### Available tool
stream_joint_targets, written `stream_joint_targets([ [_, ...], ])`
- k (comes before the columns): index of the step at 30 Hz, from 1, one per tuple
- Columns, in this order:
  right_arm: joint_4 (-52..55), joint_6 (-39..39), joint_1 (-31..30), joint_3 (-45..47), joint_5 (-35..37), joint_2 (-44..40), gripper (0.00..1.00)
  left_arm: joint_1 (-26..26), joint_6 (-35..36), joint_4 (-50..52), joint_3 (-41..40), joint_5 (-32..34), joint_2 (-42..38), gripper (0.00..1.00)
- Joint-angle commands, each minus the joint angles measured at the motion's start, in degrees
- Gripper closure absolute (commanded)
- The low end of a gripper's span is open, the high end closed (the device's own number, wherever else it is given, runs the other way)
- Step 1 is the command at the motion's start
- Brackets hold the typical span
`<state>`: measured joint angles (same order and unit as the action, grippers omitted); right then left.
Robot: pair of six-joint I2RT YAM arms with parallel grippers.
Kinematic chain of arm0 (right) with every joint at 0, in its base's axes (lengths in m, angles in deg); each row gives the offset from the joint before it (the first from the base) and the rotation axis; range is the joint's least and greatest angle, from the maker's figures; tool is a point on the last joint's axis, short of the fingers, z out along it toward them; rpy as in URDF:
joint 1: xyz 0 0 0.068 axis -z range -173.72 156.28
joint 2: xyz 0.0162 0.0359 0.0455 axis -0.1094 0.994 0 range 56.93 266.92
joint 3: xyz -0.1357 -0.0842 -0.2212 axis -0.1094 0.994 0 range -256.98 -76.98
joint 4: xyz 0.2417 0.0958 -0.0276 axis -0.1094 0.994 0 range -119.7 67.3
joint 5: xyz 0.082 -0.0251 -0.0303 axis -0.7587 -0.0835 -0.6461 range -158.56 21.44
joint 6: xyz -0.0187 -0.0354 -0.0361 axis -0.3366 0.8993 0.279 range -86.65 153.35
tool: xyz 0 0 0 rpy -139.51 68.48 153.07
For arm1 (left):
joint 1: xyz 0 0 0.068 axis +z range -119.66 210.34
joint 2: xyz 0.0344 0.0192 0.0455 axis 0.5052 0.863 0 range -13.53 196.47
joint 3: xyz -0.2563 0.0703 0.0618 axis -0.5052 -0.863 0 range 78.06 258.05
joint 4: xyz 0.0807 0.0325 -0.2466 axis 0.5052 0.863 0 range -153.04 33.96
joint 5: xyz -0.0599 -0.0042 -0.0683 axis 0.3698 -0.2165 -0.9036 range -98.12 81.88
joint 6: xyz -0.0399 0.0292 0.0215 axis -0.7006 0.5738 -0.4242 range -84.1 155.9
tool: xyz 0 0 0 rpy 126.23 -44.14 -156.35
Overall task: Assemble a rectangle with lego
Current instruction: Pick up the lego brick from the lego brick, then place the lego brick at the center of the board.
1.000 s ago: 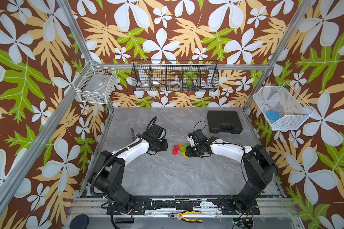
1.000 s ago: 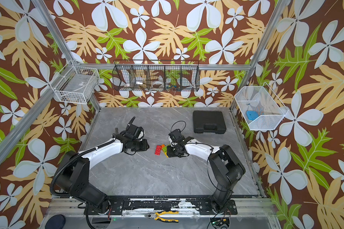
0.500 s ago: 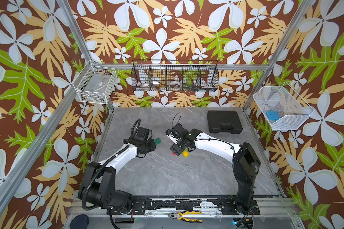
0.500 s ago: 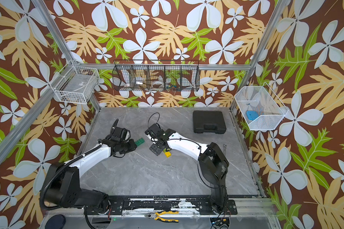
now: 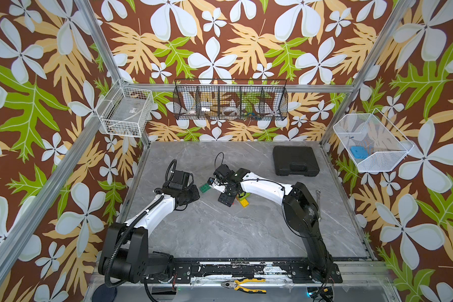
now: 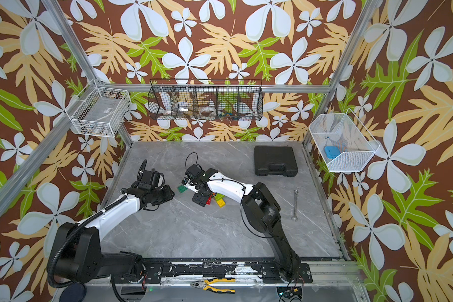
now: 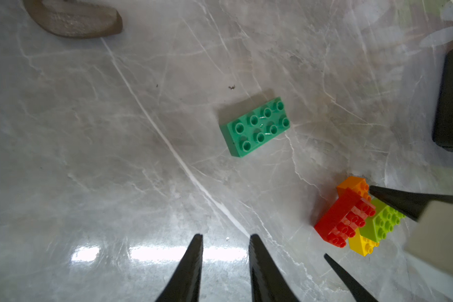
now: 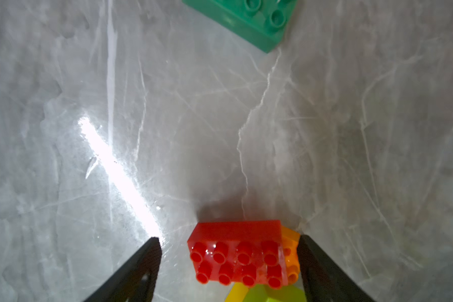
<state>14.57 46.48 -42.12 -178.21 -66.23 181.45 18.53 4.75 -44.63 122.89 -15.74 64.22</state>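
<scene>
The dark green brick (image 5: 204, 187) (image 7: 258, 126) lies alone, studs up, on the grey table. To its right sits a joined lego cluster, askew: a red brick (image 7: 343, 217) (image 8: 236, 251) and a lime brick (image 7: 382, 222) on top of an orange brick (image 7: 353, 184) and a yellow brick (image 5: 244, 202). My right gripper (image 8: 228, 239) (image 5: 225, 197) is open and straddles the cluster. One finger stands close against the orange brick; the other is apart from the red brick. My left gripper (image 7: 225, 236) (image 5: 194, 191) hovers left of the green brick, its jaws a little apart and empty.
A black plastic case (image 5: 296, 163) lies at the back right. A wrench (image 6: 295, 205) lies near the right edge, and pliers (image 5: 243, 285) on the front rail. Wire baskets hang on the walls; the right one holds a blue block (image 5: 357, 152).
My right gripper has opened and swung left, over the cluster. My left arm has drawn back to the left. The dark green brick now lies apart from the cluster.
</scene>
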Motion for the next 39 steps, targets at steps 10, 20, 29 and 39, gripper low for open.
stream_joint_targets([
  [10,0.7,0.5,-0.5,3.1,5.1,-0.3,0.24,0.1,0.4,-2.8,-0.3,-2.2,0.2,0.67],
  [20,1.1,0.6,-1.1,1.0,3.6,0.8,0.27,0.2,0.6,-3.1,-0.5,-2.7,-0.4,0.67],
  [29,1.6,-4.6,-2.1,-0.1,4.2,2.1,0.34,0.2,1.1,-2.0,-0.5,-0.6,-1.8,0.67],
  [39,-1.5,-26.5,-7.0,8.0,1.5,-3.6,0.46,1.0,0.9,-2.2,-1.2,0.6,-4.3,0.68],
])
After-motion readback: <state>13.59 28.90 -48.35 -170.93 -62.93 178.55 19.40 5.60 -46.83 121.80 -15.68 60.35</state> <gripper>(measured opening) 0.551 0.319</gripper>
